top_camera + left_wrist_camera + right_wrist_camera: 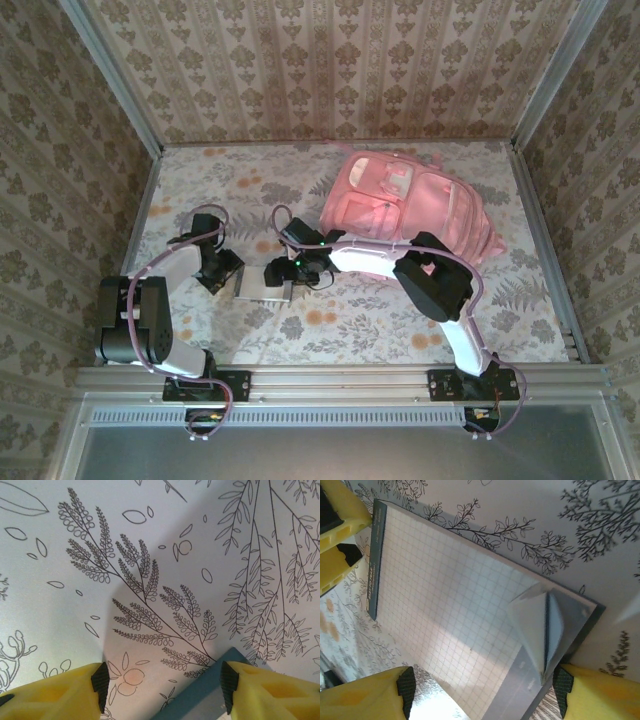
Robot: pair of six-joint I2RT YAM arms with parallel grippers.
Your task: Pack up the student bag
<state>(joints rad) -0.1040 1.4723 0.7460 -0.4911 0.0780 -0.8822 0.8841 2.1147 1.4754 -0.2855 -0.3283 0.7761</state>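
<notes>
Pink student bag [440, 210], grid pad [450, 610] lettering illegible

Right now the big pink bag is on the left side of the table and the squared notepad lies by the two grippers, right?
Not quite. The top external view shows the student bag on the right side of the table, not the left. The squared notepad does lie by the left gripper and right gripper.
</notes>
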